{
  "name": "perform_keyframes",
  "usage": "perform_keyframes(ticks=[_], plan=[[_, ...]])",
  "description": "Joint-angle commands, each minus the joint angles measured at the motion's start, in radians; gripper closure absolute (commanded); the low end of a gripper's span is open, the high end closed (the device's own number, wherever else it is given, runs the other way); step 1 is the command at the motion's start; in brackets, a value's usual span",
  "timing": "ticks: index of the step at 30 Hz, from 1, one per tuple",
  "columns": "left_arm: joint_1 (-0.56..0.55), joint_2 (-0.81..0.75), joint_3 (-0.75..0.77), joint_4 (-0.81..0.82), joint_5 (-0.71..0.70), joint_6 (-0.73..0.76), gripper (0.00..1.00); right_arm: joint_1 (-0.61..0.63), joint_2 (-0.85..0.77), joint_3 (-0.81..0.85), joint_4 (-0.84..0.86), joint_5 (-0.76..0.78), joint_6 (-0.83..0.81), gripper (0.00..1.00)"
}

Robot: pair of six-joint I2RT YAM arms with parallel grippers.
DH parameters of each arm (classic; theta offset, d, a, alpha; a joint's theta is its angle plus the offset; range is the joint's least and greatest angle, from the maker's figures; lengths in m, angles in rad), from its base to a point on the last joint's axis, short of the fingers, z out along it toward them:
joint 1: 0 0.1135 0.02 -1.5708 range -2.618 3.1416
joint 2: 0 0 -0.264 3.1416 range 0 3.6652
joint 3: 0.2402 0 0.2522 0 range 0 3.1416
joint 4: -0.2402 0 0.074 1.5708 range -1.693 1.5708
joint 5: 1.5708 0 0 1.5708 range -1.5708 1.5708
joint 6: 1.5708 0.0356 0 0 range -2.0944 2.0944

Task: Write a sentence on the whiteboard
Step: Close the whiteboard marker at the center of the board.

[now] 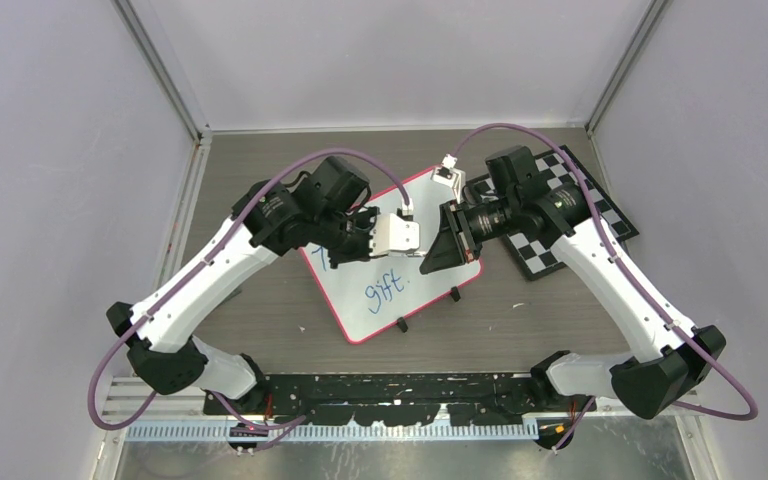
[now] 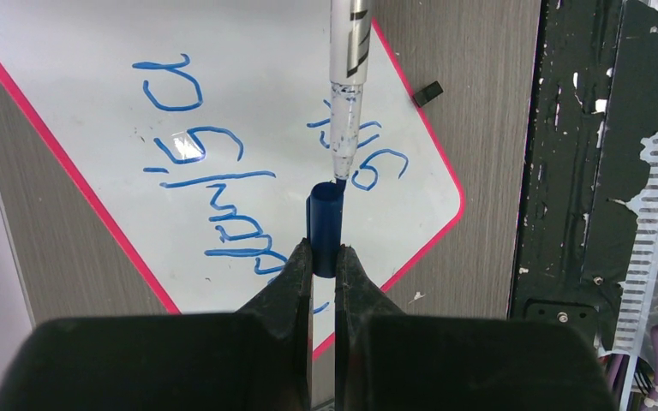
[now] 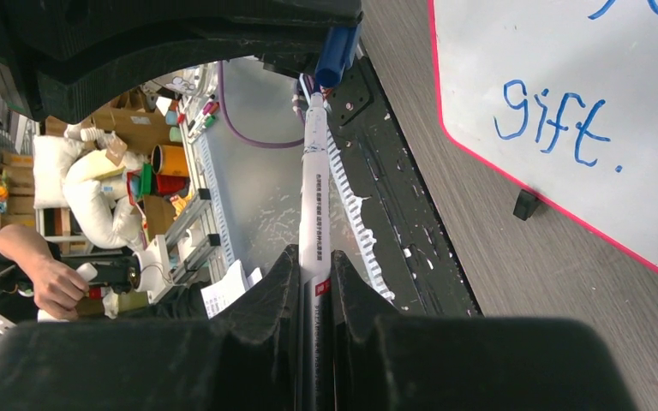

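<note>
the whiteboard [image 1: 345, 285], white with a thin pink-red frame and rounded corners, lies flat on the brown wood-grain surface [image 1: 260, 300], turned so that one corner points toward the arm bases. two small black clip feet [image 1: 402, 323] show on its near-right edge. blue handwriting covers part of the board; the word "gift." [image 3: 551, 126] reads clearly near that same edge, while the other lines, seen sideways from the left wrist, are hard to make out. a black-and-white checkerboard [image 1: 560, 215] lies just beside the whiteboard's far-right corner, partly under the right arm.

both arms reach in over the whiteboard and meet above its middle. the left end effector [image 2: 324, 257] is closed on a short blue marker cap [image 2: 324, 224], pinched between its two black fingers [image 2: 290, 278] with the open mouth pointing away from the wrist. the right end effector [image 3: 315, 261] is clamped around the white barrel of a marker [image 3: 314, 171], which runs straight out from between its fingers. the marker's blue tip sits at the rim of the cap; whether it has entered the cap cannot be told. cap and marker are lined up end to end above the board, near the written word.

on the near side of the whiteboard, a black mounting rail [image 1: 390, 390] crosses the surface, chipped white in places.
</note>
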Motion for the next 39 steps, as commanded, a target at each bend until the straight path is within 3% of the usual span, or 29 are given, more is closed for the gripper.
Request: perform_keyframes(ticks=[1,26,39], plan=[[-0.012,-0.034,-0.008,0.002,0.017,0.022,1.00,0.005,-0.002,0.022,0.009,0.001,-0.009,1.00],[-0.037,-0.007,0.033,-0.002,0.035,0.002,1.00,0.027,0.022,0.045,-0.021,0.045,-0.044,1.00],[-0.095,0.061,0.090,0.009,-0.061,-0.045,1.00,0.037,0.032,0.055,-0.030,0.082,-0.048,1.00]])
